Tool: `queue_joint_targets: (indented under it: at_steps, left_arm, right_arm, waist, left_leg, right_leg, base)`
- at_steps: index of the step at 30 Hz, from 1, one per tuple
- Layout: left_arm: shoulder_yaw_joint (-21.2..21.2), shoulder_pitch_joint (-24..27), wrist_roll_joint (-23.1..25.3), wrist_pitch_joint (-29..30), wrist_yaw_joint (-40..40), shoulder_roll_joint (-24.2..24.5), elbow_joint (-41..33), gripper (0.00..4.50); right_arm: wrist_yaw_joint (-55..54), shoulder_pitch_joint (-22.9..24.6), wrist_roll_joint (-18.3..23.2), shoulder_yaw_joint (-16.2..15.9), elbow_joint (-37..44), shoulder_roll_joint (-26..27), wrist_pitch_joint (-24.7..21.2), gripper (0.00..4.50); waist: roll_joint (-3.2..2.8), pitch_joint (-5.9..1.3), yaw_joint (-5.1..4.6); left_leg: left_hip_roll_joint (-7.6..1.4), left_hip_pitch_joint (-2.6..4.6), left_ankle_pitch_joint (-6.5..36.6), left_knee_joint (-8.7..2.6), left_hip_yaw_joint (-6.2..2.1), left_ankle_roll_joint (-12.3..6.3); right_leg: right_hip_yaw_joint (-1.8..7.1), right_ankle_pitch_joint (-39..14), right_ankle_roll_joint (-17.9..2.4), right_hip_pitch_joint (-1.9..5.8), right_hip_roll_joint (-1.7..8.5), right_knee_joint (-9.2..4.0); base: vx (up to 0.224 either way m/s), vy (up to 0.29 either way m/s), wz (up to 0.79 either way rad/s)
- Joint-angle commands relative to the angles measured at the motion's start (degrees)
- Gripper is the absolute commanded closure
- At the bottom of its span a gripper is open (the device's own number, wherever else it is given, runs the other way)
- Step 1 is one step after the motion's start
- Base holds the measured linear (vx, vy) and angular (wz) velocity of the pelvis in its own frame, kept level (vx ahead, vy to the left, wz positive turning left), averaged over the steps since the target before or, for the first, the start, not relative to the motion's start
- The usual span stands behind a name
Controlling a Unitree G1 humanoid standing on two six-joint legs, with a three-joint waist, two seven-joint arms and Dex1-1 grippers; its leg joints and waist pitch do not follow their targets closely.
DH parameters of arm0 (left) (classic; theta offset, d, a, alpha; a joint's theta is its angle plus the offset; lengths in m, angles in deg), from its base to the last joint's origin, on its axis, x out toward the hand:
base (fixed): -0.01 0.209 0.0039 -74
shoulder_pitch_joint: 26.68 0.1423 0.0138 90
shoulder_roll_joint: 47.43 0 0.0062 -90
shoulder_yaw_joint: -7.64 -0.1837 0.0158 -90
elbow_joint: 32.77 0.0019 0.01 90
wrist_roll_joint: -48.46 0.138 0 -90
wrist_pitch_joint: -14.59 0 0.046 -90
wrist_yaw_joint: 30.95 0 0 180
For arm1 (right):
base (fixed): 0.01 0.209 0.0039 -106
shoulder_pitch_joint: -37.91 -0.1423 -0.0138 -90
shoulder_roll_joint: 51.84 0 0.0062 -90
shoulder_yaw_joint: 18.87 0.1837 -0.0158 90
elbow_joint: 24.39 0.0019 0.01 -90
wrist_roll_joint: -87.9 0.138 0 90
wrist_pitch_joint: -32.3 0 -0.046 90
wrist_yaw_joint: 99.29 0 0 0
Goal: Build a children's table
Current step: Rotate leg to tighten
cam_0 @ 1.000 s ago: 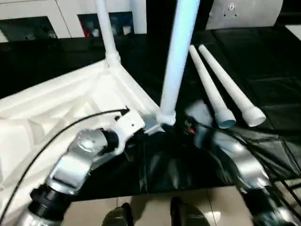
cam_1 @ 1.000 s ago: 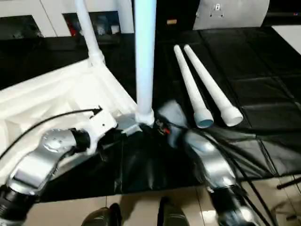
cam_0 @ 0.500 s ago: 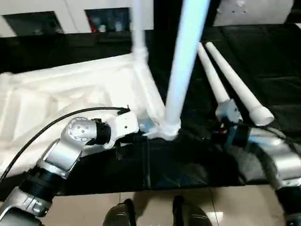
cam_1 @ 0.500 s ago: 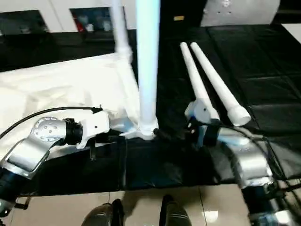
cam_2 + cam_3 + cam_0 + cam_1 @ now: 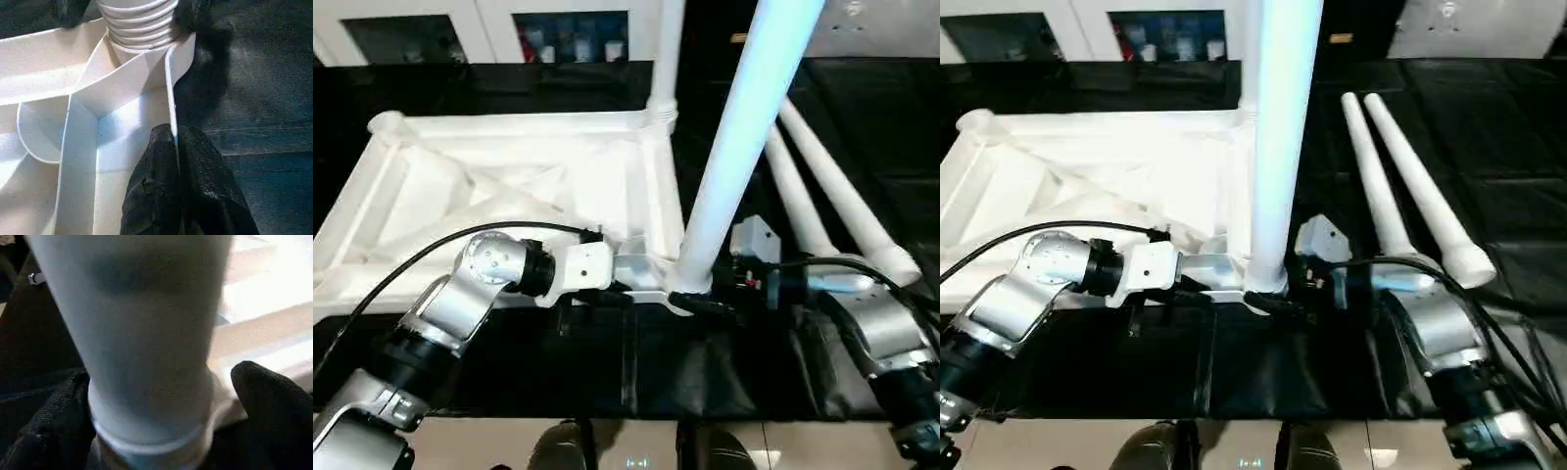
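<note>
Left eye view: black-covered work table (image 5: 862, 117), dark sheet creased and slightly glossy, spans the frame. On it, the children's table (image 5: 509, 186) lies upside down, white plastic, ribbed underside up; diagonal ribs and walls divide the top into shallow open compartments with nothing in them. Round socket (image 5: 386, 124) at the far left corner stands unfilled.

Two legs stand upright in corner sockets: near leg (image 5: 734, 157), a long smooth white tube, tapered, rising out of the frame's top from the near right corner; far leg (image 5: 664, 59) in the far right corner, a ringed collar at its foot. Two loose legs (image 5: 1410, 186) lie side by side on the black sheet to the right of the tabletop, touching or nearly so, narrow ends away, wide open ends toward the robot.

Left gripper (image 5: 177, 161): black fingers pinched together on the thin upright edge wall of the tabletop, just short of the near leg's ridged base. Silver forearm and black cable behind it.

Right gripper (image 5: 161, 396): fingers (image 5: 271, 396) spread wide, one on each side of the near leg just above its base ring; whether the pads press the tube I cannot tell. Finger surface matte, grainy black.
</note>
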State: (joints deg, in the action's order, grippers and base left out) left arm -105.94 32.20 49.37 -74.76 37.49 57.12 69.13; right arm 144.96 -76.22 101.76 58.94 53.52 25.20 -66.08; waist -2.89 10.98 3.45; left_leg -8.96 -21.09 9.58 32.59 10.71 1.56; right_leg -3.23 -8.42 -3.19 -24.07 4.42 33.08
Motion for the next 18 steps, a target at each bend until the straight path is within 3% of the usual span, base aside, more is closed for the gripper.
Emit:
queue_joint_targets:
  at_steps: [1,3,9,18]
  left_arm:
    - [-2.95,0.60,1.85,-1.19,1.46,-0.01,1.78,4.50]
    - [-2.93,0.43,1.90,-1.71,1.66,-0.02,2.29,4.50]
    - [-2.61,0.15,2.13,-2.36,2.00,0.13,3.23,4.50]
    - [-2.36,0.33,2.23,-2.44,2.00,0.19,4.05,4.50]
  right_arm:
    - [-0.07,-0.63,0.07,0.06,-0.82,0.12,0.09,0.43]
    - [0.74,-0.87,0.26,-0.08,-1.23,0.21,0.35,0.63]
    - [2.62,-0.74,0.98,-0.01,-1.18,0.30,-0.08,1.22]
    - [4.19,0.21,1.75,0.06,-0.05,0.18,-1.02,1.70]
  waist:
    - [0.88,-5.71,-0.24]
    - [0.89,-5.69,-0.18]
    - [0.96,-5.27,-0.34]
    - [0.94,-5.45,-0.43]
  left_leg:
    - [-3.77,1.06,7.77,-3.02,-0.79,-7.34]
    - [-3.69,0.59,8.03,-3.04,-0.98,-7.32]
    - [-3.84,0.57,10.49,-3.37,-1.25,-5.38]
    - [-3.85,0.46,8.79,-3.26,-1.24,-5.71]
  right_leg:
    - [3.26,-9.93,-14.37,2.70,3.93,-3.03]
    - [3.09,-12.87,-13.51,3.23,4.21,-3.05]
    - [2.67,-20.48,-10.75,3.13,4.22,-3.74]
    - [2.72,-17.33,-11.82,3.31,4.21,-3.39]
  base:
    - [0.000,0.000,0.00]
    - [0.000,0.000,0.00]
    - [0.000,0.000,0.00]
    - [0.000,0.000,0.00]
